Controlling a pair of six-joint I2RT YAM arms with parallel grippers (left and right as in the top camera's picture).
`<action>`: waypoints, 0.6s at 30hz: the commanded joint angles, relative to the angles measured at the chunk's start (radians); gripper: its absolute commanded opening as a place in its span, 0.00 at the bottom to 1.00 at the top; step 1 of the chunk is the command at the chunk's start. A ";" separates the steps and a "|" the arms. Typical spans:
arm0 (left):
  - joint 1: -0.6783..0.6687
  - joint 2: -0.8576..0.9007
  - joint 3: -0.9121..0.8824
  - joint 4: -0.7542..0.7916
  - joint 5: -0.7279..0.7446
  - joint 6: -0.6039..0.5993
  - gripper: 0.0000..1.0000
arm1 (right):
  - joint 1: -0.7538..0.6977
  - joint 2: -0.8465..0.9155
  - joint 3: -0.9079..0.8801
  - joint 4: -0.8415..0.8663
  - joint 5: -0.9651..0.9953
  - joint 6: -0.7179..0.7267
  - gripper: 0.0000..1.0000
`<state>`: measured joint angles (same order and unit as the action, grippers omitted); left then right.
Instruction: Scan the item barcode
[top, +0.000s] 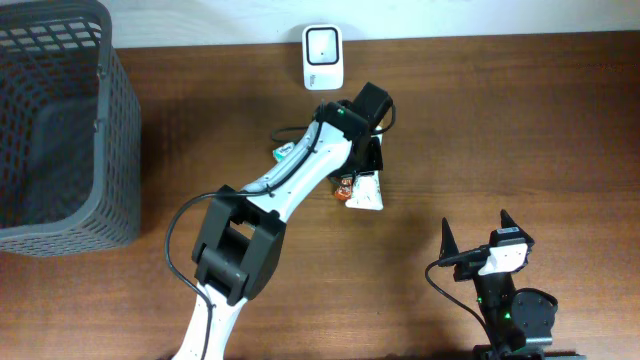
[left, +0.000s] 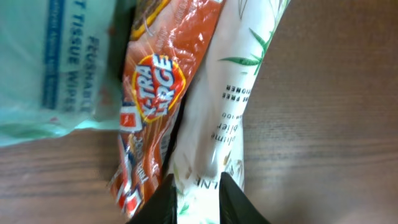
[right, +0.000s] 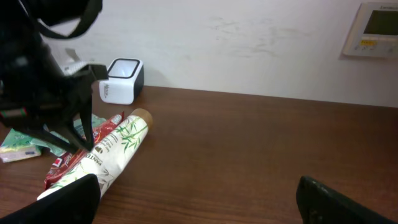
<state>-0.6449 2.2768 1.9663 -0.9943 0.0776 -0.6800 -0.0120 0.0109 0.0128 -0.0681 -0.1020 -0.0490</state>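
Observation:
A white tube printed with green leaves (left: 217, 118) lies flat on the wooden table, the fingertips of my left gripper (left: 198, 198) above it. The jaws stand a little apart over it, not pinching it. No barcode shows on the tube (top: 366, 192). From above, the left gripper (top: 372, 160) hangs over the tube just below the white barcode scanner (top: 323, 56). My right gripper (top: 477, 232) rests near the front edge, wide open over bare wood (right: 196, 190). The tube (right: 115, 152) and scanner (right: 123, 79) lie far to its left.
An orange snack pack (left: 155, 93) lies against the tube's left side, and a pale green tissue wipes pack (left: 56, 68) lies beyond it. A dark mesh basket (top: 60, 120) stands at the table's far left. The left arm (top: 290, 185) stretches diagonally across the middle.

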 joint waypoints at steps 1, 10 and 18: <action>0.073 -0.009 0.212 -0.139 -0.007 0.060 0.23 | 0.005 -0.007 -0.007 -0.004 0.002 0.001 0.99; 0.406 -0.014 0.875 -0.606 -0.007 0.256 0.99 | 0.005 -0.007 -0.007 -0.004 0.002 0.001 0.99; 0.629 -0.014 0.908 -0.694 0.001 0.256 0.99 | 0.005 -0.007 -0.007 -0.004 0.002 0.001 0.99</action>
<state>-0.0544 2.2677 2.8643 -1.6859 0.0708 -0.4469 -0.0120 0.0109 0.0128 -0.0681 -0.1020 -0.0490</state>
